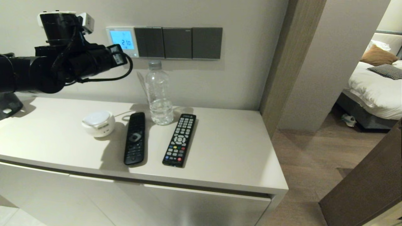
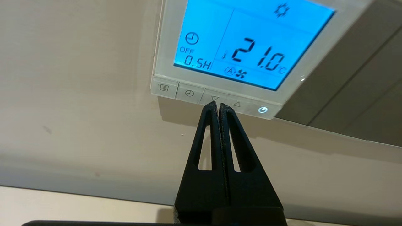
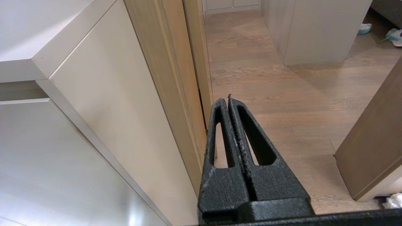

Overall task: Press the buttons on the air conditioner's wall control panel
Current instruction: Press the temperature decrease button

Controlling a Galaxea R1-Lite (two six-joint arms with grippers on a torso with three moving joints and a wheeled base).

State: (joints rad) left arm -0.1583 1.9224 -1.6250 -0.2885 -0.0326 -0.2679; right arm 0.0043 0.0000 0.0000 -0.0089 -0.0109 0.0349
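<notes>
The white wall control panel [image 1: 122,40] hangs on the wall, its screen glowing light blue and reading 21.0. In the left wrist view the panel [image 2: 292,81] fills the upper part, with its row of white buttons [image 2: 188,93] along the lower edge. My left gripper [image 2: 219,104] is shut and empty, its tips at the panel's lower edge, between the down-arrow key [image 2: 214,98] and the up-arrow key [image 2: 236,104]. In the head view the left gripper [image 1: 121,56] sits just left of and below the panel. My right gripper [image 3: 228,99] is shut and empty, low beside the cabinet over the floor.
Dark grey switch plates [image 1: 178,43] adjoin the panel on the right. On the cabinet top [image 1: 238,150] stand a clear water bottle [image 1: 159,94], two black remotes [image 1: 135,138] [image 1: 180,139] and a small white round device [image 1: 98,123]. A wooden door frame [image 1: 282,62] rises at right.
</notes>
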